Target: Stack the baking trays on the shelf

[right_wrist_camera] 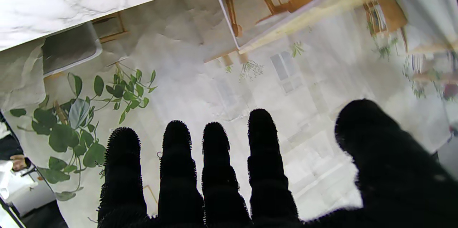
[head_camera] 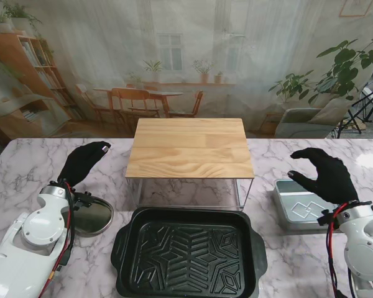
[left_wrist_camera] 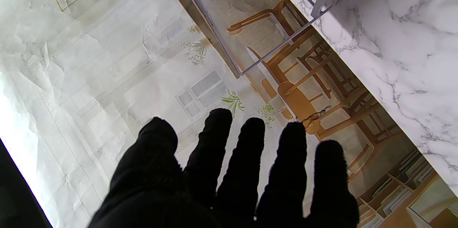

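A black rectangular baking tray point(head_camera: 188, 251) with a patterned floor lies on the marble table, nearest to me in the middle. Behind it stands the shelf point(head_camera: 189, 148), a pale wooden top on thin white metal legs. A grey square tray point(head_camera: 298, 203) rests at the right, partly under my right hand point(head_camera: 323, 174), which hovers open above it. A round dark pan point(head_camera: 91, 215) lies at the left beside my left wrist. My left hand point(head_camera: 82, 162) is raised, open and holding nothing. In both wrist views the black fingers point(left_wrist_camera: 250, 170) point(right_wrist_camera: 214, 170) are spread with nothing between them.
The marble table point(head_camera: 25, 167) runs out to both sides, and a printed room backdrop point(head_camera: 193, 62) stands right behind its far edge. The shelf's white wire frame point(left_wrist_camera: 250, 63) point(right_wrist_camera: 232, 31) shows in both wrist views.
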